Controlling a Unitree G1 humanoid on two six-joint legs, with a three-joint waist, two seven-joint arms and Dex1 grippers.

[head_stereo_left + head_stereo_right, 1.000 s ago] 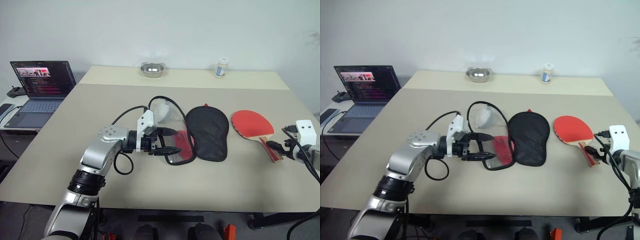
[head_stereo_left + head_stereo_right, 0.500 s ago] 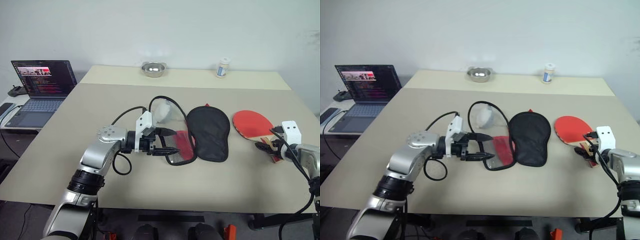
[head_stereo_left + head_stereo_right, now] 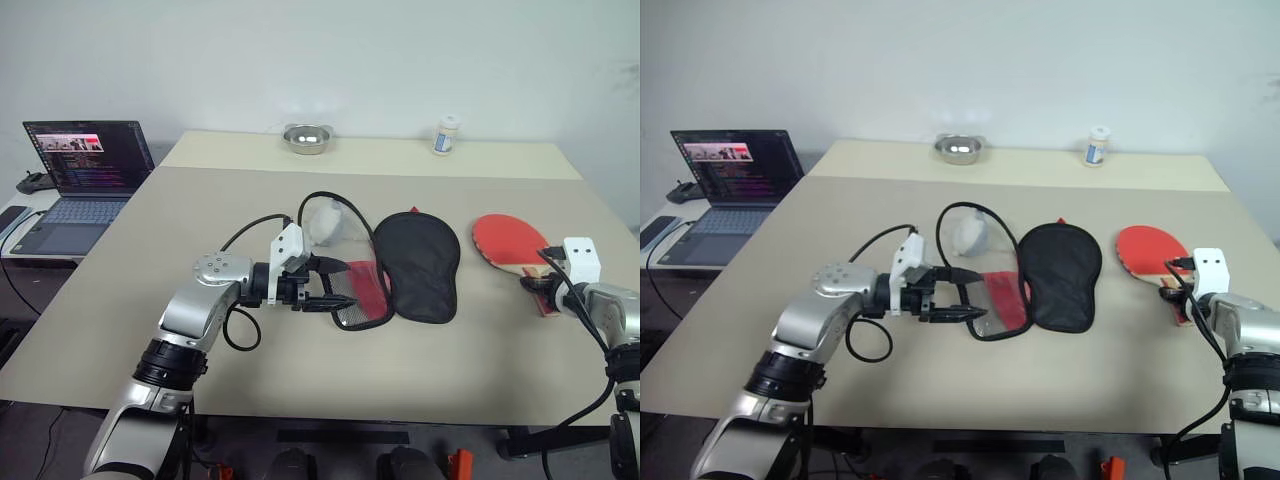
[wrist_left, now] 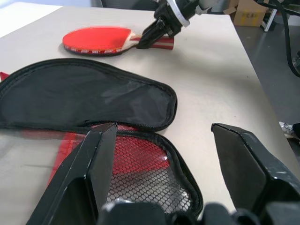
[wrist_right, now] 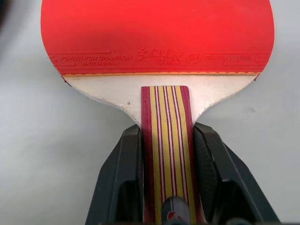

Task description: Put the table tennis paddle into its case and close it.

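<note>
Right pincer [image 5: 166, 140] pinches the round red-rubber paddle's [image 5: 154, 33] striped wooden handle.

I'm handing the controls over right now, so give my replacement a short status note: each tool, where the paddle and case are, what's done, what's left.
Right tool: shut on the handle of the table tennis paddle, which lies flat on the table, not lifted.
Left tool: open, fingers either side of the case's mesh flap, near its zipper rim, gripping nothing.
Case: mid-table, unzipped and spread open, black half toward the paddle, red mesh half by the left tool.
Done: case opened, paddle handle gripped.
Left: lift the paddle, slide it into the case, fold it shut, zip it.
</note>
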